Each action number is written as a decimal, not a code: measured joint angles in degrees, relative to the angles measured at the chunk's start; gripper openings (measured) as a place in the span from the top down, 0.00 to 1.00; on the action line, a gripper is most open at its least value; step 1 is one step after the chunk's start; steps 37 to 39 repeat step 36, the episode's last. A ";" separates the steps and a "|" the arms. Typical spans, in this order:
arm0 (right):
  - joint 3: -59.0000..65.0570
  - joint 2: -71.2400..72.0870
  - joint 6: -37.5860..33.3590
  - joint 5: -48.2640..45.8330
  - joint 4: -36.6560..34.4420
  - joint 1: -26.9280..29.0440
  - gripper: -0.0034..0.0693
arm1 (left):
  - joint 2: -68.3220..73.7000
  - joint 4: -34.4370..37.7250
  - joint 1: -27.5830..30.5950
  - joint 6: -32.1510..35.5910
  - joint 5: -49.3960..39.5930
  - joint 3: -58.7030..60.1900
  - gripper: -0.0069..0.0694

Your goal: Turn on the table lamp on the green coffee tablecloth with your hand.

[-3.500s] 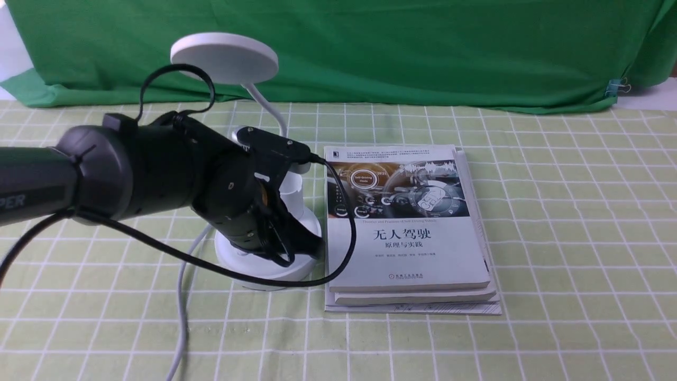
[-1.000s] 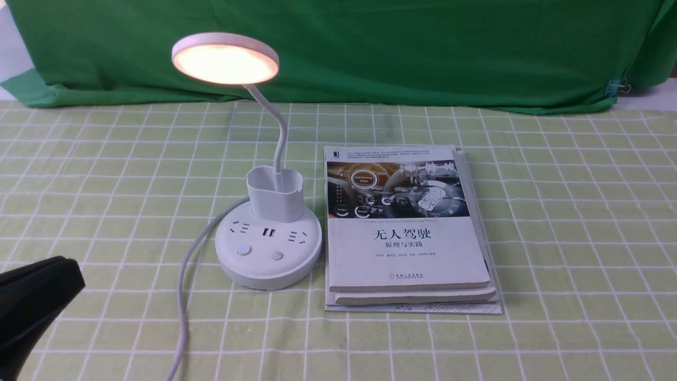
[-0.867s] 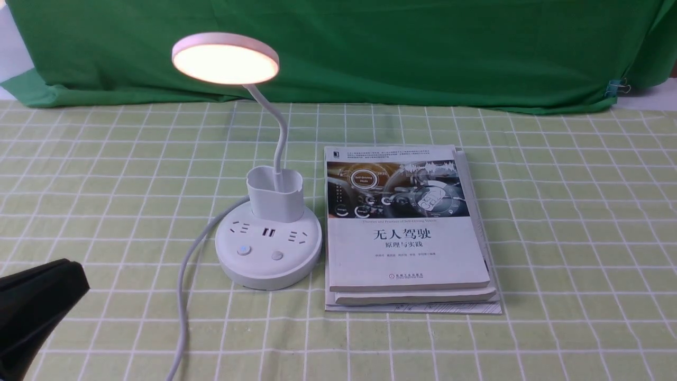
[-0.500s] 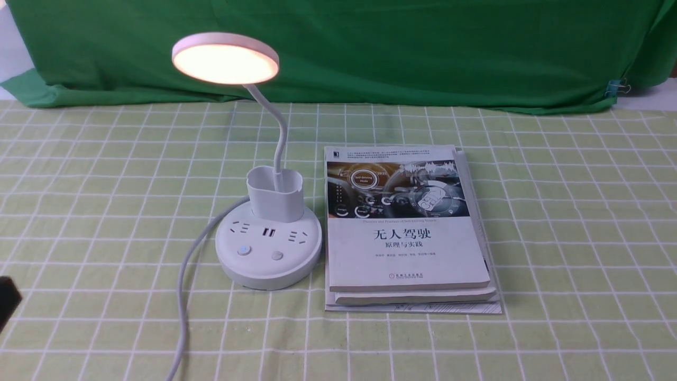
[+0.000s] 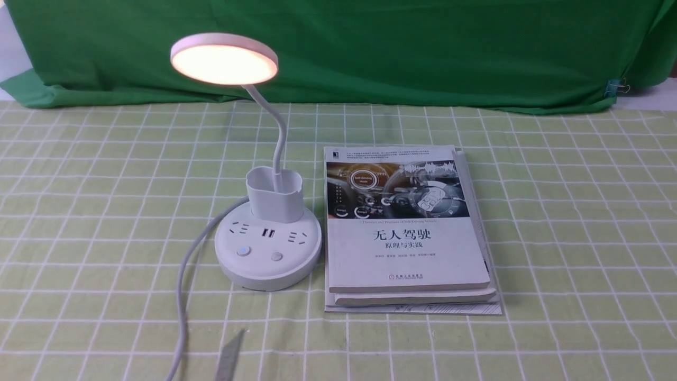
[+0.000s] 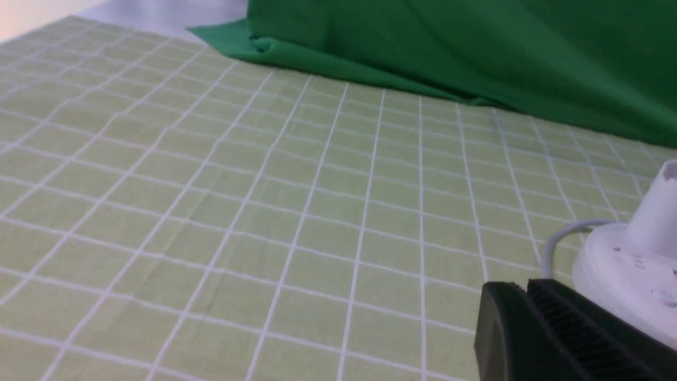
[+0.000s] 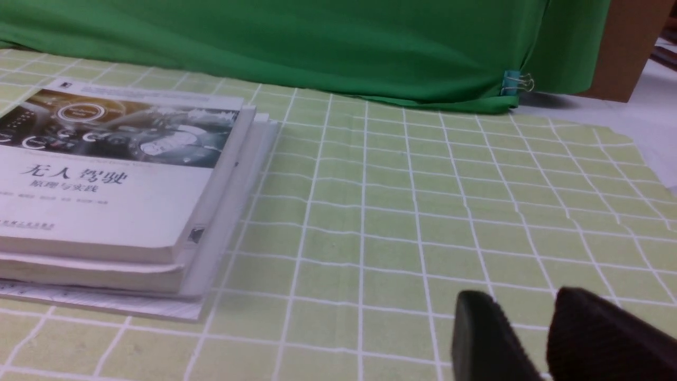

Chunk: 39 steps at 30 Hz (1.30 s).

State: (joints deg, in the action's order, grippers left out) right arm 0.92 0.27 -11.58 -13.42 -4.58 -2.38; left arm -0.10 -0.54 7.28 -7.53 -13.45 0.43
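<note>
The white plastic table lamp with a flat round head [image 5: 224, 58] stands on the pale yellow-green tablecloth with white grid lines [image 5: 555, 222] that covers the table. Its head glows warm and bright. Just beside the lamp's round base lies a stack of white books with a car picture on top [image 5: 407, 233].

The left claw [image 6: 534, 333] hangs well away from the lamp's base, over the cloth. Its black pads look pressed together, with nothing between them. The right claw [image 7: 534, 338] hangs on the far side of the books from the lamp. It is open a little and holds nothing.
</note>
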 joint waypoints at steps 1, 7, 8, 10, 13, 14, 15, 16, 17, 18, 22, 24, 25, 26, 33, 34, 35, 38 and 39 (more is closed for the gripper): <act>0.00 0.00 0.00 0.00 0.00 0.00 0.62 | 0.00 0.15 -0.26 0.00 0.40 0.00 0.88; 0.00 0.00 0.00 0.00 0.00 0.00 0.62 | 0.00 1.84 -4.18 0.05 0.35 0.00 0.88; 0.00 0.00 0.00 0.00 0.00 0.00 0.62 | 0.00 1.84 -4.34 0.05 0.35 0.00 0.88; 0.00 0.00 0.00 0.00 0.00 0.00 0.62 | 0.00 1.84 -5.38 0.05 0.35 0.00 0.88; 0.00 0.00 0.00 0.00 0.00 0.00 0.62 | 0.00 2.32 -5.77 0.05 0.35 0.00 0.88; 0.00 0.00 0.00 0.00 0.00 0.00 0.62 | 0.00 2.69 -5.77 0.05 0.35 0.00 0.88; 0.00 0.00 0.00 0.00 0.00 0.00 0.62 | 0.00 2.85 -5.77 0.05 0.35 0.00 0.88; 0.00 0.00 0.00 0.00 0.00 0.00 0.62 | 0.00 2.86 -5.77 0.05 0.35 0.00 0.88; 0.00 0.00 0.00 0.00 0.00 0.00 0.62 | 0.00 2.85 -5.77 0.05 0.35 0.00 0.88; 0.00 0.00 0.00 0.00 0.00 0.00 0.62 | 0.00 2.85 -5.77 0.05 0.35 0.00 0.88; 0.00 0.00 0.00 0.00 0.00 0.00 0.62 | 0.00 2.85 -5.77 0.01 0.35 0.00 0.88; 0.00 0.00 0.00 0.00 0.00 0.00 0.62 | 0.00 2.85 -5.77 0.01 0.35 0.00 0.88; 0.00 0.00 0.00 0.00 0.00 0.00 0.62 | 0.00 2.85 -5.77 0.01 0.35 0.00 0.88; 0.00 0.00 0.00 0.00 0.00 0.00 0.62 | 0.00 2.85 -5.77 0.01 0.35 0.00 0.88; 0.00 0.00 0.00 0.00 0.00 0.00 0.62 | 0.00 2.85 -5.77 0.01 0.31 0.00 0.88; 0.00 0.00 0.00 0.00 0.00 0.00 0.62 | 0.00 2.85 -5.77 0.01 0.31 0.00 0.88; 0.00 0.00 0.00 0.00 0.00 0.00 0.62 | 0.00 2.85 -5.77 0.01 0.31 0.00 0.88; 0.00 0.00 0.00 0.00 0.00 0.00 0.62 | 0.00 2.85 -5.77 0.01 0.31 0.00 0.88; 0.00 0.00 0.00 0.00 0.00 0.00 0.62 | 0.00 2.85 -5.77 0.01 0.31 0.00 0.88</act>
